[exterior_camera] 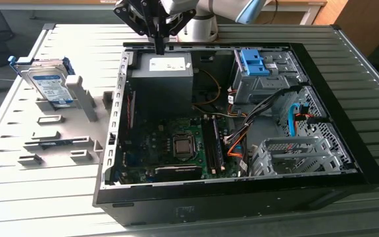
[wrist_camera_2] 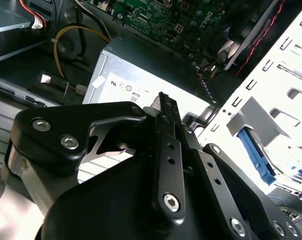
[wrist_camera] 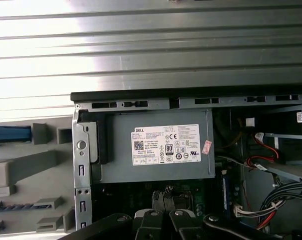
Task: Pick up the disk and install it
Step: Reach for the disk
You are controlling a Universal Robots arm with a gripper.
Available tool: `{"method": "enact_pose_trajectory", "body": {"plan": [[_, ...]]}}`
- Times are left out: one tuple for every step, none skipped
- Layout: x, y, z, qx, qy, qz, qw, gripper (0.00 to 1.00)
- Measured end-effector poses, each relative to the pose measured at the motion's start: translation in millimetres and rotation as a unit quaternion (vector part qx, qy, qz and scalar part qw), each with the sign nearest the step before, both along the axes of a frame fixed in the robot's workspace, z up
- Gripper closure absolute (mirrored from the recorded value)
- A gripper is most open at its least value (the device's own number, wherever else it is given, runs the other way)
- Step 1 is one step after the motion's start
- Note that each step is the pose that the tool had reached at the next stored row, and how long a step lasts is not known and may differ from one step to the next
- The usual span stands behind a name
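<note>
While the claw (exterior_camera: 158, 48) hangs over the far rim of the open computer case (exterior_camera: 242, 202), its fingers are drawn narrow, pressed together with nothing between them. Its tip points down just above the grey power box (exterior_camera: 166, 69), which sits in the case's far corner towards the exterior view's left. In the first wrist view that box (wrist_camera: 155, 150) lies face up with its white sticker showing.

The disk (exterior_camera: 50, 86) is outside the case, off its side on the exterior view's left and well apart from the claw. It stands on edge, leaning, in a grey rack (exterior_camera: 77, 101) on the slatted table (exterior_camera: 57, 207), with its blue-and-white label turned outwards and blue rails along its edges.

Inside the case, a bare blue bracket (exterior_camera: 255, 61) rests on the metal bay at the far corner opposite the power box. A green circuit board (exterior_camera: 176, 143) covers the case floor nearer the front, below the power box. A perforated metal cage (exterior_camera: 295, 155) stands in the case's near corner on the exterior view's right, with orange, black and blue cables running between it and the board.
</note>
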State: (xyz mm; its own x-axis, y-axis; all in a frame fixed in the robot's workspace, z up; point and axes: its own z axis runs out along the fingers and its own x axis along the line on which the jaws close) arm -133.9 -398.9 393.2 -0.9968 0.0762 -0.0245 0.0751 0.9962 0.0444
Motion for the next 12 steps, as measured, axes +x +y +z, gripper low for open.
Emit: {"method": "enact_pose_trajectory", "body": {"plan": [[-0.5, 0.0, 0.0, 0.0000, 0.0000, 0.000, 1.0000, 0.89], [-0.9, 0.0, 0.0, 0.0000, 0.0000, 0.000, 1.0000, 0.89], [-1.4, 0.0, 0.0, 0.0000, 0.0000, 0.000, 1.0000, 0.89], [-1.9, 0.0, 0.0, 0.0000, 0.0000, 0.000, 1.0000, 0.89], [-2.5, 0.0, 0.0, 0.0000, 0.0000, 0.000, 1.0000, 0.89], [-3.1, 0.0, 0.0, 0.0000, 0.0000, 0.000, 1.0000, 0.89], [-3.7, 0.1, 0.0, 0.0000, 0.0000, 0.000, 1.0000, 0.89], [-4.3, 0.1, 0.0, 0.0000, 0.0000, 0.000, 1.0000, 0.89], [-4.9, 0.1, 0.0, 0.0000, 0.0000, 0.000, 1.0000, 0.89], [-5.5, 0.1, 0.0, 0.0000, 0.0000, 0.000, 1.0000, 0.89], [-6.0, 0.2, 0.0, 0.0000, 0.0000, 0.000, 1.0000, 0.89], [-6.7, 0.4, 0.0, 0.0000, 0.0000, 0.000, 1.0000, 0.89]]}}
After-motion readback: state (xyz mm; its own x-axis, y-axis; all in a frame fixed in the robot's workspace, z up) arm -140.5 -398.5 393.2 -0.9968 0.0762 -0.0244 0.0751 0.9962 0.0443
